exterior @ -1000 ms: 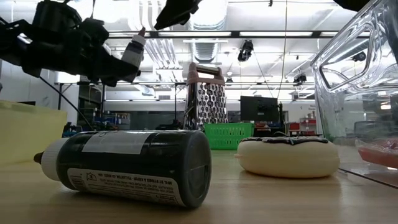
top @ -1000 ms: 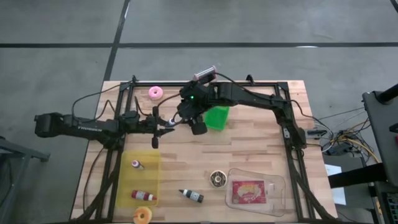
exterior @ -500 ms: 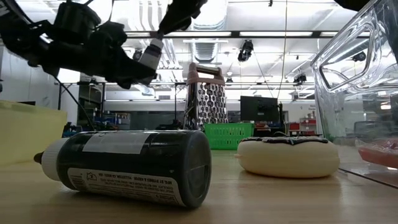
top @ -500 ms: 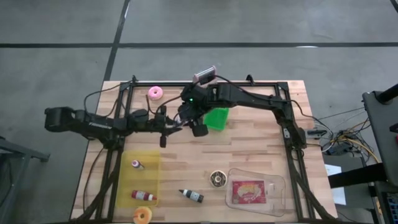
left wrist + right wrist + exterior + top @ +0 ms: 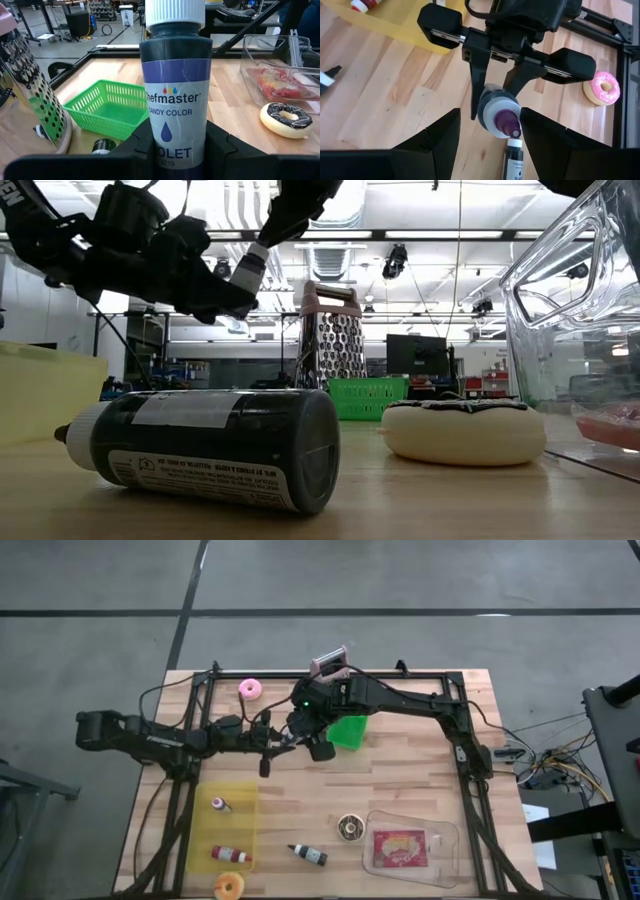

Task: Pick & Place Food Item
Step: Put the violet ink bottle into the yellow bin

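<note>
Both grippers meet at a violet food-colour bottle held above the table.

The left gripper has its jaws clamped on the violet Chefmaster bottle, which is held off the table near the green basket; the label's lowest lines are cut off behind the fingers. The right gripper sits just at the bottle's white cap, jaws apart on either side of it; whether they touch it cannot be told. From above, the two grippers overlap and the bottle is nearly hidden. The metal grater stands beside the basket, only partly in frame. A small dark bottle lies on the table under the held one. The chocolate doughnut and a clear food tray lie farther off, the tray cut by the frame edge.
</note>
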Available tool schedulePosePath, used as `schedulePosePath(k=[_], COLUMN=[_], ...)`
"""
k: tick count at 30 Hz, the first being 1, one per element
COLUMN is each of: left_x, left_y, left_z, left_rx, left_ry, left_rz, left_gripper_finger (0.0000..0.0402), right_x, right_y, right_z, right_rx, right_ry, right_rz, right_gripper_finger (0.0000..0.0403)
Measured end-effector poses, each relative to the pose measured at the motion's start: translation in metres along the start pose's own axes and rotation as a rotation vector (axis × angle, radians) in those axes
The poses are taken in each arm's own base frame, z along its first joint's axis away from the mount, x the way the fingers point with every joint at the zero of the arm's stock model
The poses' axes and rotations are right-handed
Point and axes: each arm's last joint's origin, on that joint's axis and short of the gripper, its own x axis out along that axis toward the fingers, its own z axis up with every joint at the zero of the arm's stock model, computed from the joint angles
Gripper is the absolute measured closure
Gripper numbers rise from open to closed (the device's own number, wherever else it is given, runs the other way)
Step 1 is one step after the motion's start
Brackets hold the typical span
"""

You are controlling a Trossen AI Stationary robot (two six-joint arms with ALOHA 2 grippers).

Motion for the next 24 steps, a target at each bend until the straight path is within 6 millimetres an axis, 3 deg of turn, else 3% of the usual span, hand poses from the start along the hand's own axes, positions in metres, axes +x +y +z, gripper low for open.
schedulePosePath(k=[13,24], left_x=[0.001,0.0], left_y=[0.0,0.0], left_z=[0.002,0.002], left_rx=[0.005,0.004], left_ry=[-0.016,-0.014], left_rz=[-0.001,-0.006], left_gripper_finger=[0.0307,0.0307], right_x=[0.013,0.013], right_y=[0.0,0.0], right_z=[-0.006,-0.004], right_rx=[-0.002,-0.001], right_ry=[0.008,-0.002], right_rz=[0.0,-0.004], right_gripper_finger=[0.02,0.0234])
